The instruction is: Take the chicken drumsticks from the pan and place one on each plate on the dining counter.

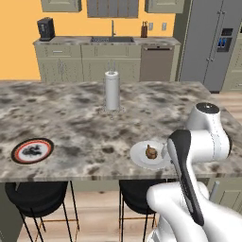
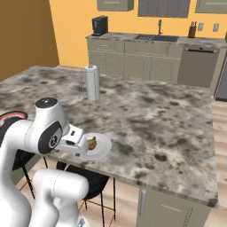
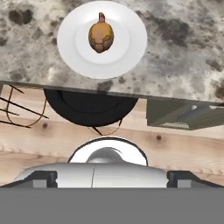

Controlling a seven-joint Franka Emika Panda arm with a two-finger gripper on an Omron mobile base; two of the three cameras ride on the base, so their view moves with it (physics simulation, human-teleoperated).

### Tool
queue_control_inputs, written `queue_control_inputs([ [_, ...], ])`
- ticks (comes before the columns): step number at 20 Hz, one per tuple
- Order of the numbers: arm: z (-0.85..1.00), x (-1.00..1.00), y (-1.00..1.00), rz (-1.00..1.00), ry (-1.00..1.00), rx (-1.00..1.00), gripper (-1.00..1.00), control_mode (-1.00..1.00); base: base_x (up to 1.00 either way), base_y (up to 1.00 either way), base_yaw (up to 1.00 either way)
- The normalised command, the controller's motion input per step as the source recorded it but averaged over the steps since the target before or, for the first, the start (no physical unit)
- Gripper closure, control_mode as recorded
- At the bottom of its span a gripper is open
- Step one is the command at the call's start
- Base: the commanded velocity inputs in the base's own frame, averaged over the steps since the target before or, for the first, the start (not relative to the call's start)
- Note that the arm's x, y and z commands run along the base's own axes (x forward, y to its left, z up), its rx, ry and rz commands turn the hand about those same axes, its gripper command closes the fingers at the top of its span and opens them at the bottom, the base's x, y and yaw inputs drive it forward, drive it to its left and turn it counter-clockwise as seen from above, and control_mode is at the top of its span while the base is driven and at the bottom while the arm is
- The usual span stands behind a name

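I can't read any text, label, brand or number from here. The red-rimmed plate [image 1: 32, 151] carries a dark pattern in its centre, too blurred for me to tell whether it holds lettering.

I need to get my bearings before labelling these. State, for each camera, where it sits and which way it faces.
Left base view: behind the arm's left, facing over the dining counter toward the far cabinets; white arm at lower right.
Right base view: behind the arm's right, same counter; arm at lower left.
Hand view: on the hand, looking down at the counter edge and a stool.
All three share the white plate holding a drumstick.
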Motion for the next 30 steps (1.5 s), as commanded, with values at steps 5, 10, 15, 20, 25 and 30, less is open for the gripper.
queue_control_inputs([
  [5, -0.01, -0.06, 0.00, 0.00, 0.00, 0.00, -1.00, -1.00, 0.00, 0.00, 0.00],
  [10, 0.00, 0.00, 0.00, 0.00, 0.00, 0.00, -1.00, 1.00, -0.77, -0.22, -0.03],
  [15, 0.00, 0.00, 0.00, 0.00, 0.00, 0.00, -1.00, 1.00, -0.56, -0.57, -0.34],
  [20, 0.00, 0.00, 0.00, 0.00, 0.00, 0.00, -1.00, 1.00, -0.06, -0.89, -0.33],
  [25, 0.00, 0.00, 0.00, 0.00, 0.00, 0.00, -1.00, 1.00, -0.05, -0.94, -0.33],
  [30, 0.00, 0.00, 0.00, 0.00, 0.00, 0.00, -1.00, 1.00, 0.00, -0.83, -0.42],
])
